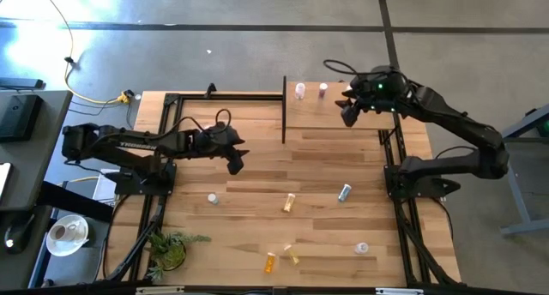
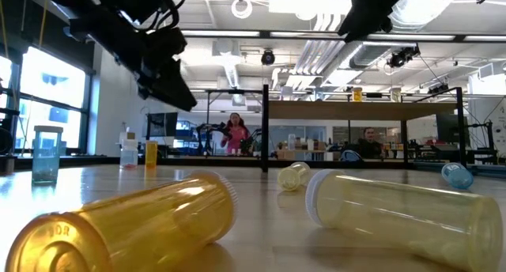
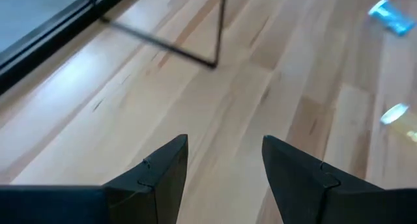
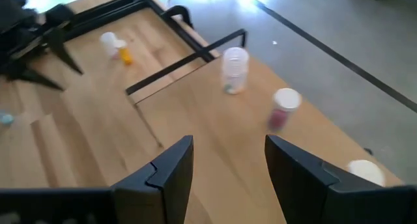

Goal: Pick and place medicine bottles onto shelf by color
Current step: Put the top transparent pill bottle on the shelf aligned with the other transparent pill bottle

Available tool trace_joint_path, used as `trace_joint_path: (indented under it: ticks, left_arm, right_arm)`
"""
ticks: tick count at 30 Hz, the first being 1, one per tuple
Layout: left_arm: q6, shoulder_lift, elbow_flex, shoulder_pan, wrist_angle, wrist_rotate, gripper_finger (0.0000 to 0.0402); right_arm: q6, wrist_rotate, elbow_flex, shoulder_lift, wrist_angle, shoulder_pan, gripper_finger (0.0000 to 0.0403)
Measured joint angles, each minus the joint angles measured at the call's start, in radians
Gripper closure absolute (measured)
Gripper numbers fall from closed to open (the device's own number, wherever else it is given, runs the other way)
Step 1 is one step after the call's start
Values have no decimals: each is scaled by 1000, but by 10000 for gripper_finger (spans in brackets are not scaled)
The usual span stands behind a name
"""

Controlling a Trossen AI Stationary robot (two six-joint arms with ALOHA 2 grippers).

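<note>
The shelf [image 1: 343, 115], a light board with black posts, stands at the table's far right. On it stand a clear bottle [image 4: 234, 69], a pink bottle [image 4: 283, 107] and one of which only the white cap [image 4: 363, 172] shows. My right gripper [image 4: 228, 149] hovers open above the shelf [image 1: 350, 113], holding nothing. My left gripper [image 3: 225, 152] hangs open over bare tabletop left of the shelf [image 1: 234, 162]. Loose medicine bottles lie on the near half: yellow [image 1: 289, 202], grey-teal [image 1: 344, 193], orange [image 1: 270, 261], a second yellow [image 1: 292, 255], a pale one [image 1: 361, 248]. A small one [image 1: 212, 198] stands upright.
A green plant [image 1: 167, 248] sits at the near left corner. Black frame rails [image 1: 171, 102] run along the table's left and far edges, and another [image 1: 399, 201] along the right. A cup [image 1: 67, 233] stands off the table at left. People show in the room behind [image 2: 235, 134].
</note>
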State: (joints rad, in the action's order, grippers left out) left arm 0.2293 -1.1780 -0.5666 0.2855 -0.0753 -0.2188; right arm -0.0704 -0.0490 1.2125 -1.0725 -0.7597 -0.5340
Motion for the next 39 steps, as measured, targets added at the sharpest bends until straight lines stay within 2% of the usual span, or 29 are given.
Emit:
trace_joint_path:
  ticks: [7, 10, 19, 23, 28, 39]
  left_arm:
    - [93, 108, 7, 20, -213, -158, 215]
    - [132, 150, 7, 52, -298, -196, 215]
    - [205, 203, 6, 205, -418, -169, 215]
    - [214, 203, 6, 280, -435, -120, 215]
    - [222, 203, 6, 353, -438, -126, 215]
    - [303, 183, 6, 404, -487, -144, 215]
  right_arm:
    - [0, -10, 0, 0, 0, 52, 222]
    - [0, -31, 0, 0, 0, 65, 222]
    - [0, -56, 0, 0, 0, 79, 222]
    - [0, -56, 0, -2, 0, 79, 222]
    - [-4, -56, 0, -2, 0, 79, 222]
    - [-8, -56, 0, -2, 0, 79, 222]
